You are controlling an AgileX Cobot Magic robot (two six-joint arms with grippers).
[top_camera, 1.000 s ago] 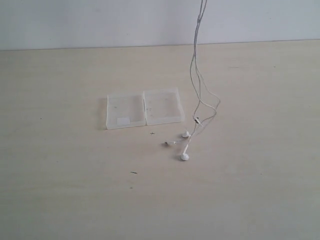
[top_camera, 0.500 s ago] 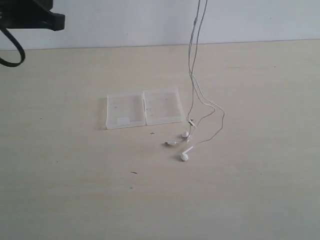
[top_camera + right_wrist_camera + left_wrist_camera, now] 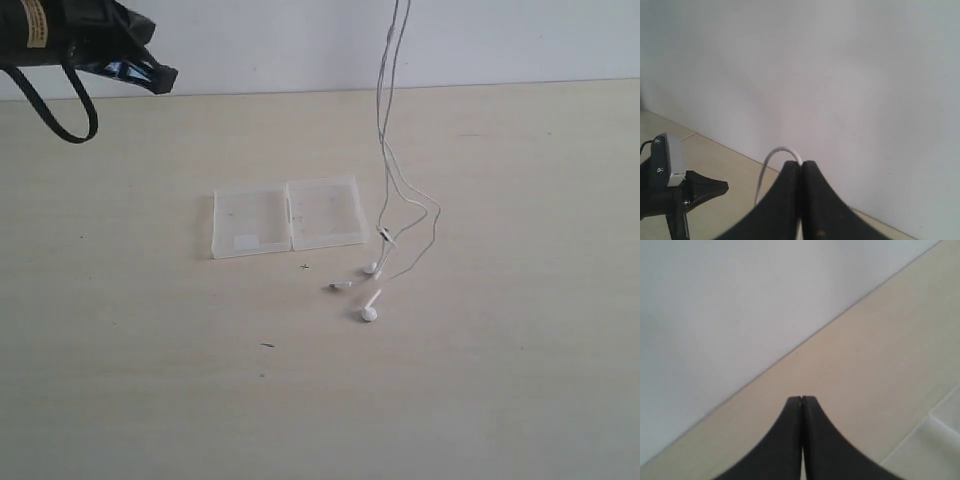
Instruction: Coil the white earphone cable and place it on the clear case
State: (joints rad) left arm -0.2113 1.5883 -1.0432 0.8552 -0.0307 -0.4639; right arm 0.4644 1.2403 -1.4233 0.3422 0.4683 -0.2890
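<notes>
Pale beige tabletop (image 3: 500,380), plain white wall (image 3: 250,40) behind. Thin white earphone cable (image 3: 383,150) hangs vertical, earbuds down on the table; black right gripper (image 3: 801,165) pinches it, black left gripper (image 3: 801,399) clenched empty.

The left fingers (image 3: 785,445) and right fingers (image 3: 782,200) are pressed together.

One white earphone cable (image 3: 384,233), two earbuds (image 3: 369,314), one clear case (image 3: 288,215), two pincers (image 3: 801,399) (image 3: 801,163)
</notes>
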